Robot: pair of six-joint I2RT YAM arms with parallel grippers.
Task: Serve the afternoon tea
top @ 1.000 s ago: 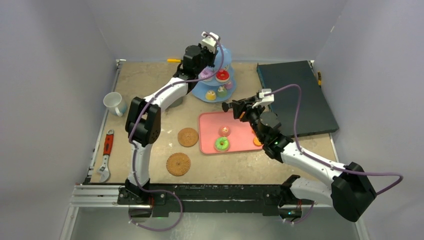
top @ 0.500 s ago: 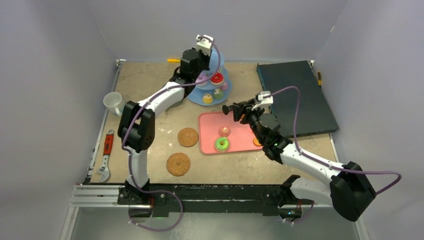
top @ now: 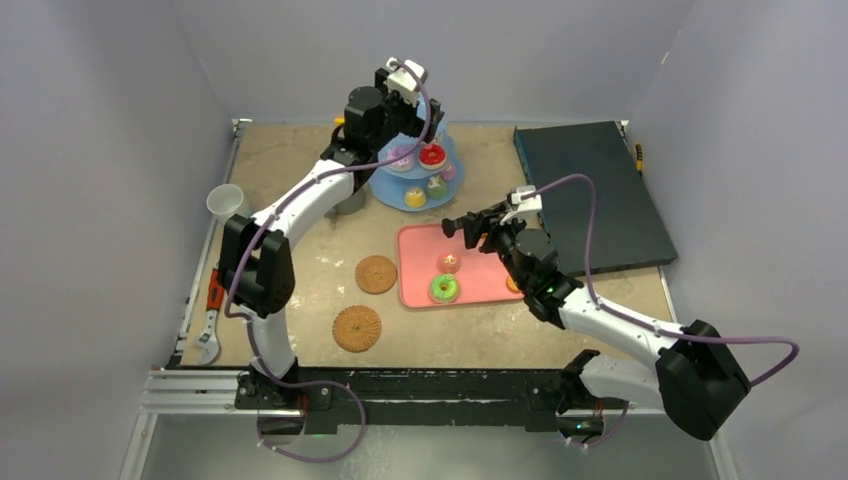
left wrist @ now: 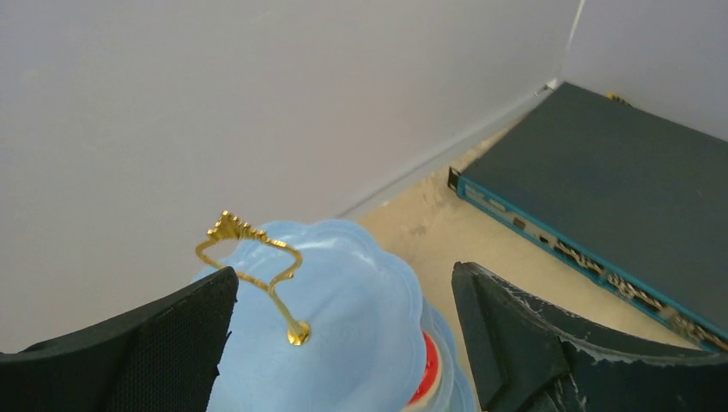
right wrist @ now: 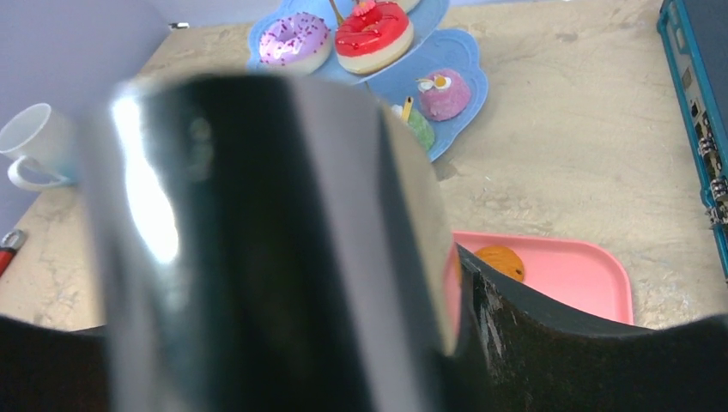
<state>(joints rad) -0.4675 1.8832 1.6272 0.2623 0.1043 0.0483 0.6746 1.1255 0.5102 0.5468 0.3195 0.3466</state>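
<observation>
The blue three-tier stand (top: 400,187) stands at the back with several doughnuts and cupcakes on its tiers. My left gripper (top: 402,92) (left wrist: 343,343) hangs open above the bare top tier (left wrist: 360,318), one finger on each side of the gold handle (left wrist: 249,257). A red doughnut (left wrist: 427,373) (right wrist: 372,30) and a purple one (right wrist: 294,39) lie on the middle tier. My right gripper (top: 470,225) (right wrist: 283,360) is partly open around a dark, shiny thing over the pink tray (top: 480,275). Two woven coasters (top: 376,274) (top: 357,328) lie left of the tray. The white mug (top: 228,203) stands at the far left.
The tray holds a green doughnut (top: 444,289), a small pink cake (top: 449,262) and an orange one (right wrist: 500,260). A dark case (top: 590,195) lies at the back right. A red-handled wrench (top: 212,310) lies by the left edge. A grey cup (top: 350,203) shows under the left forearm.
My left gripper has opened and risen to above the stand's top. The stand has shifted a little to the left. The right arm has barely moved.
</observation>
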